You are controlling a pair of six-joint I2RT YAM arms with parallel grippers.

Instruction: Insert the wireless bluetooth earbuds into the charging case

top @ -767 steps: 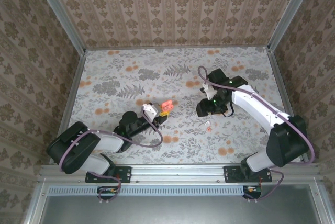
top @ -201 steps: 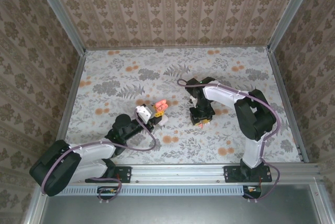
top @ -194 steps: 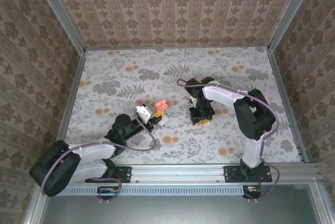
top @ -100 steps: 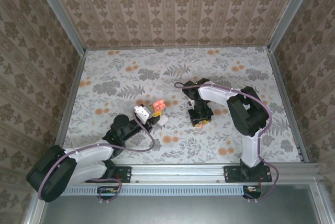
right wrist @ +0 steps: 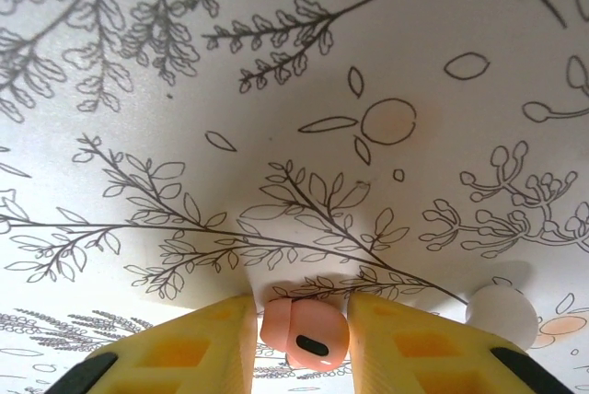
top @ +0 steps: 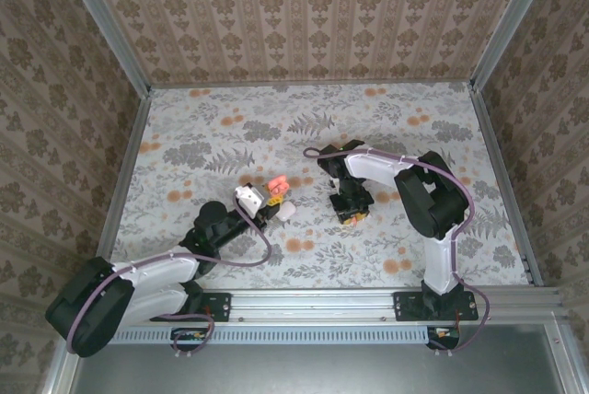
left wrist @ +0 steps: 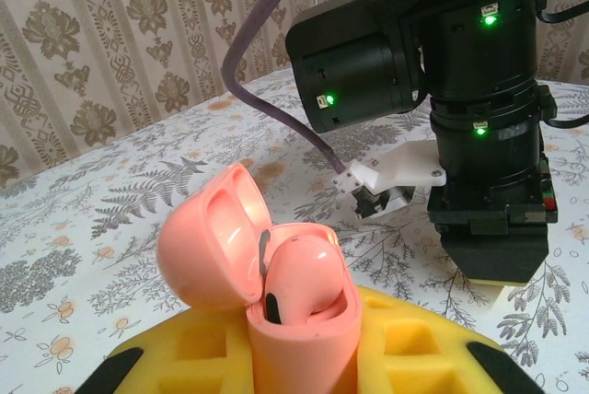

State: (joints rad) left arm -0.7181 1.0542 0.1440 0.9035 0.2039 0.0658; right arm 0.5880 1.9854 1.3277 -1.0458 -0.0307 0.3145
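One glossy salmon-pink case [left wrist: 304, 343], a rounded pebble with its hinged lid [left wrist: 207, 247] tipped open, is clamped between the left gripper's [top: 270, 196] yellow foam pads [left wrist: 409, 339], which are moulded with square pockets. One smooth, domed pink bud [left wrist: 306, 270] sits inside it. A second bud [right wrist: 304, 331], pink and rounded with a black oval spot, lies on the smooth cloth [right wrist: 276, 90], which is printed with leaves and flowers. The right gripper's [top: 350, 214] two pads press against its sides.

charging case's [left wrist: 299, 311] base cut off
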